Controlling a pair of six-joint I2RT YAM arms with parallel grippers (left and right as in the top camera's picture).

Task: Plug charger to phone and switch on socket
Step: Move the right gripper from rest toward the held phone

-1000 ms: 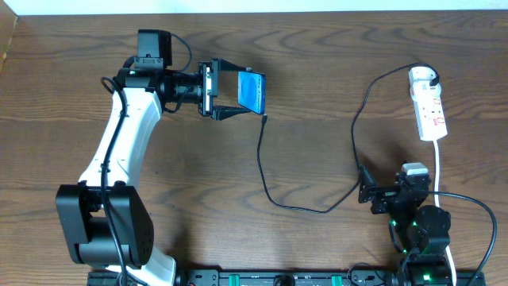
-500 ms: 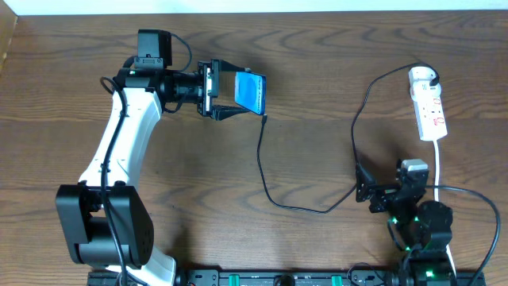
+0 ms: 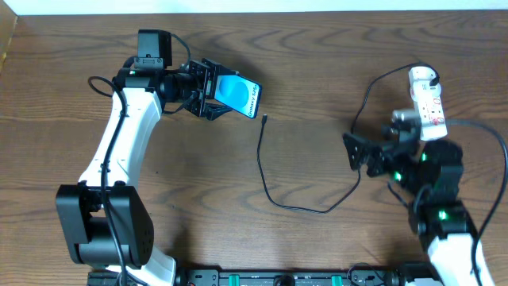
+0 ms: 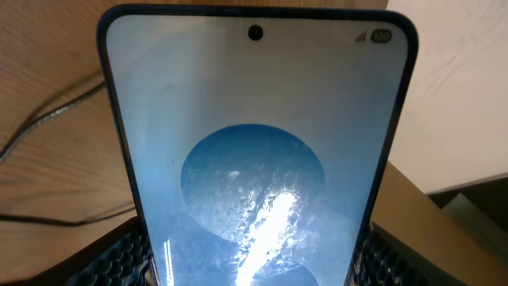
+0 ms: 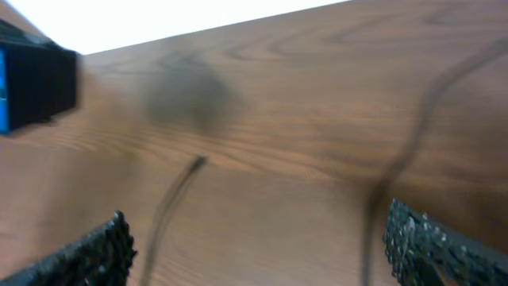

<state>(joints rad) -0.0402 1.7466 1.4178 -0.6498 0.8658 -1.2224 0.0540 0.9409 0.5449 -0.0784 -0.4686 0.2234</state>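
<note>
At ten o'clock on the table (image 3: 317,63), my left gripper (image 3: 225,92) clasps the phone (image 3: 241,94) by its long edges, lifted with the blue screen up. The charger (image 3: 274,199) lies loose, and its plug tip (image 3: 263,120) is just off the phone at five o'clock. At three o'clock my right gripper (image 3: 352,152) has the fingers spread wide and holds nothing. I judge the step is to fetch the plug. I should grasp it close behind the tip, in line with the cable, so it cannot bend away. The phone's port is not visible to me. The right wrist view is blurred, and my right arm covers part of the socket (image 3: 429,99), so I cannot read its switches.
</note>
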